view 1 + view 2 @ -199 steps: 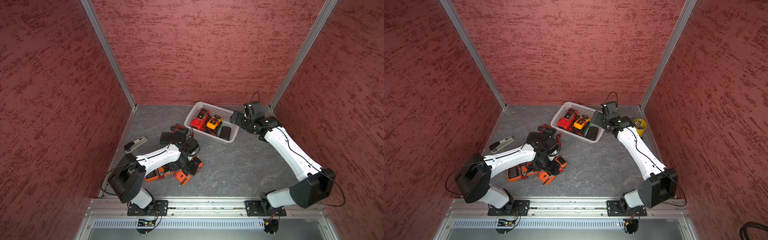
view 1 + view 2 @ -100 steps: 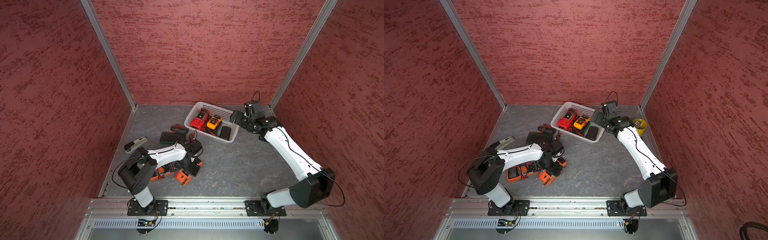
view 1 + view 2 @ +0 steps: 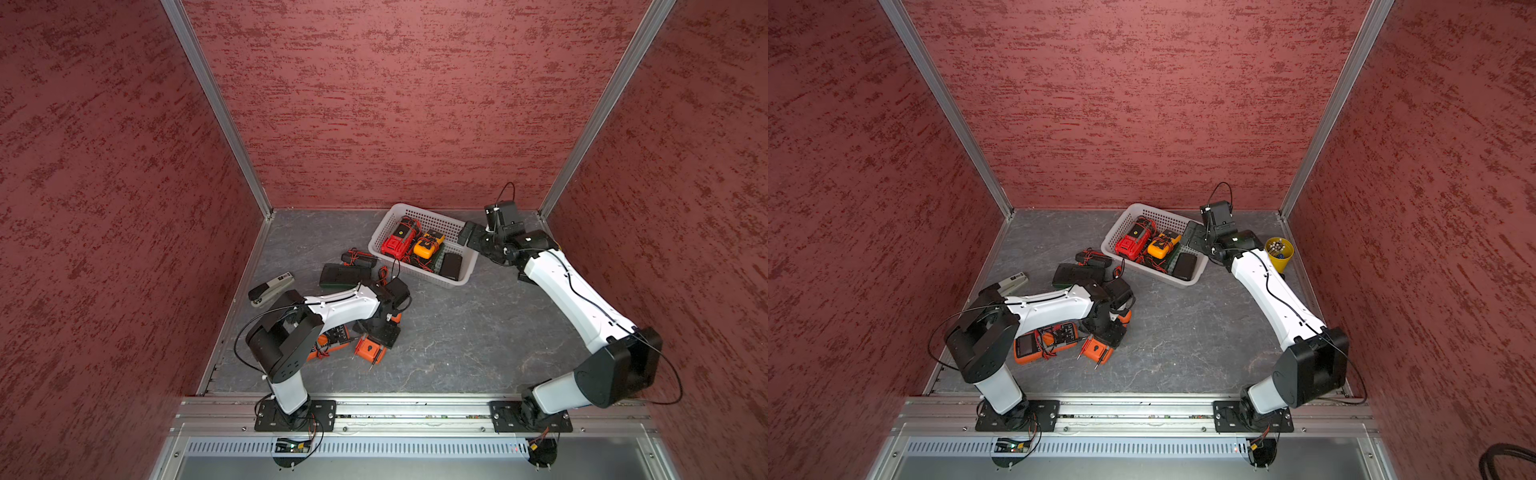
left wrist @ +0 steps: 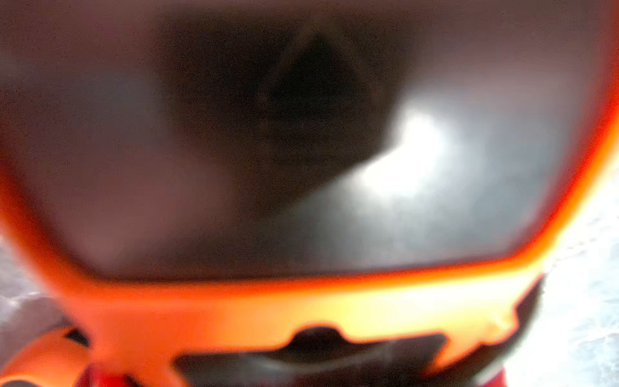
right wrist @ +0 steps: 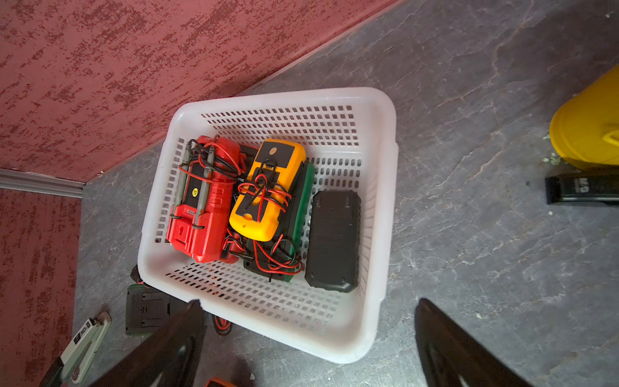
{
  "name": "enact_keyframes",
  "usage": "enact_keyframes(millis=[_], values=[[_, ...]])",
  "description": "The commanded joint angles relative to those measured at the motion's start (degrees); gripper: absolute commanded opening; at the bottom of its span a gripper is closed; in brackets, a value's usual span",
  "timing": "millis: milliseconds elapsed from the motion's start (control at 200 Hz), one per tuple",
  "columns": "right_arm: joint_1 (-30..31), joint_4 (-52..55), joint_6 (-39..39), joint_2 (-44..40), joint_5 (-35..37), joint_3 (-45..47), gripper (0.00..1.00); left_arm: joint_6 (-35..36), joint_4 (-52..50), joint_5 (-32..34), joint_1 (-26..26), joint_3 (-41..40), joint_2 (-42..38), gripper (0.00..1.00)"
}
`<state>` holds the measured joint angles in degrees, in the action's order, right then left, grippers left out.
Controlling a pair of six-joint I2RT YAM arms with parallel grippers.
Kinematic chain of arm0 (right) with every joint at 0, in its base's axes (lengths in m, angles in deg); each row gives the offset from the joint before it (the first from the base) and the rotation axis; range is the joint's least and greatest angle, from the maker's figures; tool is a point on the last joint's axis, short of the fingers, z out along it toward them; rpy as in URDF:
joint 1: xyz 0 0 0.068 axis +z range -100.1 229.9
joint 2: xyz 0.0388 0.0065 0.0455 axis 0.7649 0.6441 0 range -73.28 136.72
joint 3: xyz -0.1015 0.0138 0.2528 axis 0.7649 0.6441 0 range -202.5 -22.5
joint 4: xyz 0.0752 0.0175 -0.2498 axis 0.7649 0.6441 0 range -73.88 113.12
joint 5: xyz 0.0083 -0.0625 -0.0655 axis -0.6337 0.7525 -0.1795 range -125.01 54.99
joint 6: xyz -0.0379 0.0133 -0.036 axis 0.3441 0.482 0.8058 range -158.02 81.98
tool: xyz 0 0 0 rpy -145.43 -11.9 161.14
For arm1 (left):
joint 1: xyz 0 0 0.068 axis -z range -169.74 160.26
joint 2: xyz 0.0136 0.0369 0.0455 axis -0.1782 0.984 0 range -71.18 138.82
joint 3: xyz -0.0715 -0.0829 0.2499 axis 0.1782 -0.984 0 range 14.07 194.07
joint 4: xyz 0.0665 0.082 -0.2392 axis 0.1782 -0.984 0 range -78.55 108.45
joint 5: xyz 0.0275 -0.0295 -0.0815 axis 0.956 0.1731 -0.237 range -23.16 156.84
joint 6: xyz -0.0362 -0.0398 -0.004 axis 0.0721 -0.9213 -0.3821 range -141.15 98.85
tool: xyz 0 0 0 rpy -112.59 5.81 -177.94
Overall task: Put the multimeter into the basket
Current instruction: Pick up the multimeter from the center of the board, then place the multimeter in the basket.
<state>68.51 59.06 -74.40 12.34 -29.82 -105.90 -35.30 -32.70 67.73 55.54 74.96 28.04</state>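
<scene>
Grey slate-look tabletop [image 3: 457,332], red textured walls on three sides. Right arm [image 3: 573,299] reaches to the far side. The right gripper [image 5: 310,301] hangs by the end of the basket [image 3: 415,272] nearest that arm, fingers spread wide with nothing between them. Left arm [image 3: 340,305] is folded low over the meter cluster at front left. The left gripper [image 3: 1106,332] sits right on top of the small orange multimeter [image 3: 1100,351], which lies on the tabletop, well apart from the basket. The arm hides the fingers in both top views, and the left wrist view is a blur filled by an orange-rimmed body, so it cannot be told whether the jaws are apart or clamped. The white perforated basket is close to the back wall. It holds a red multimeter [image 5: 204,214], a yellow multimeter [image 5: 264,191] lying on a green-edged multimeter [image 5: 303,201], and a black multimeter [image 5: 335,241] face down. A large orange multimeter [image 3: 1046,343] lies just beside the small one, partly under the left arm. A dark multimeter [image 3: 343,275] lies between the cluster and the basket, with a black lead bundle [image 3: 358,258] next to it. Stapler [image 3: 271,287] is near the left wall. Yellow cup [image 3: 1280,254] is beside the right wrist.
</scene>
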Motion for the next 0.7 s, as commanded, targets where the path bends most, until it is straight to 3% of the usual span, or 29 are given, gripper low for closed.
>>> enact_keyframes(millis=[0, 80, 180, 446, 696], values=[[-0.65, 0.51, 1.21, -0.44, 0.8, -1.84, 0.99, -0.2, 1.29, 1.58, -0.01, 3.1, -0.32, 0.45], [-0.97, 1.04, 1.48, -0.92, 1.41, -1.68, 0.99, 0.37, 0.33, 2.15, -0.06, 5.56, -0.6, 0.25], [-1.56, 1.7, 1.75, -1.71, 2.07, -1.13, 0.99, 1.55, -1.54, 3.12, -0.04, 9.58, -1.3, 0.13], [-6.87, 1.67, -0.46, -6.2, 0.68, 3.73, 0.99, 4.15, -5.63, 1.21, -1.39, 23.65, 0.27, 0.09], [-11.19, 0.68, -1.28, -11.39, 1.94, 9.42, 0.99, 7.97, -6.84, -2.64, -2.81, 43.64, 8.2, 0.09]])
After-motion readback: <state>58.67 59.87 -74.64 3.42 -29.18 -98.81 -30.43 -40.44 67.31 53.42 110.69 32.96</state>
